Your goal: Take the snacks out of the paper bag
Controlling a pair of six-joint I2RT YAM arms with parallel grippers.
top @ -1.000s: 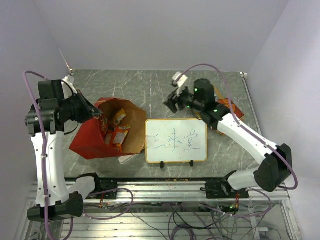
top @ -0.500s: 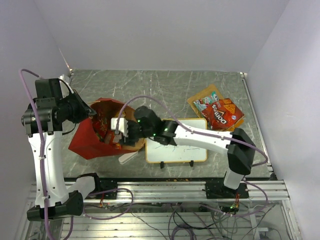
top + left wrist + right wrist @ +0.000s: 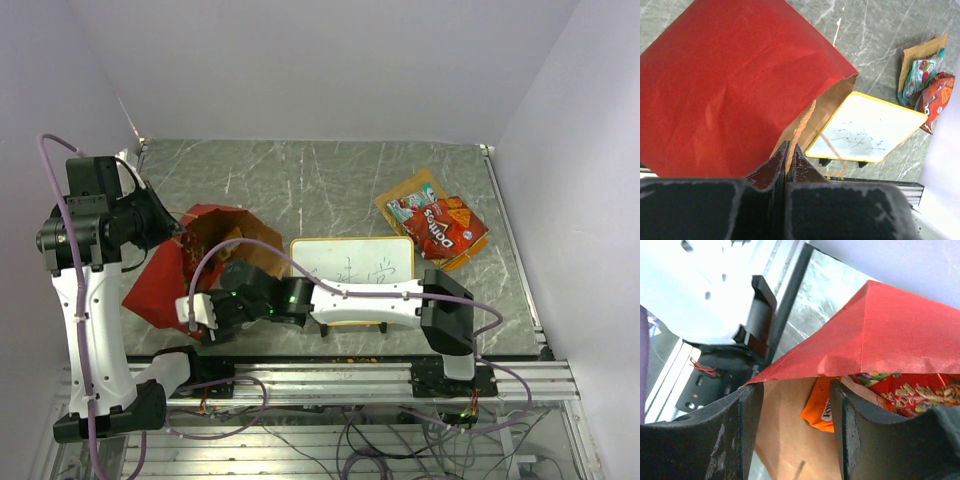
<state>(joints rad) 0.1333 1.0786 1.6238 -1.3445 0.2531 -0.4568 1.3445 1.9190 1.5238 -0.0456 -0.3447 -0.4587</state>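
The paper bag, red outside and brown inside, lies at the left with its mouth raised. My left gripper is shut on the bag's thin handle at the rim. My right gripper reaches across to the bag's near edge. In the right wrist view it stands open at the bag's mouth. An orange snack packet lies between its fingers, untouched, and a red one is beside it. Two snacks lie at the far right on something flat and brown: a teal packet and a red packet.
A yellow-framed whiteboard with writing stands just right of the bag, under my right arm. The left arm's white base and the table's metal rail are close to my right gripper. Walls close in the table on three sides.
My right arm has swung from the far right, over the whiteboard, down to the bag's near left edge. The left gripper has kept its hold at the bag's rim.
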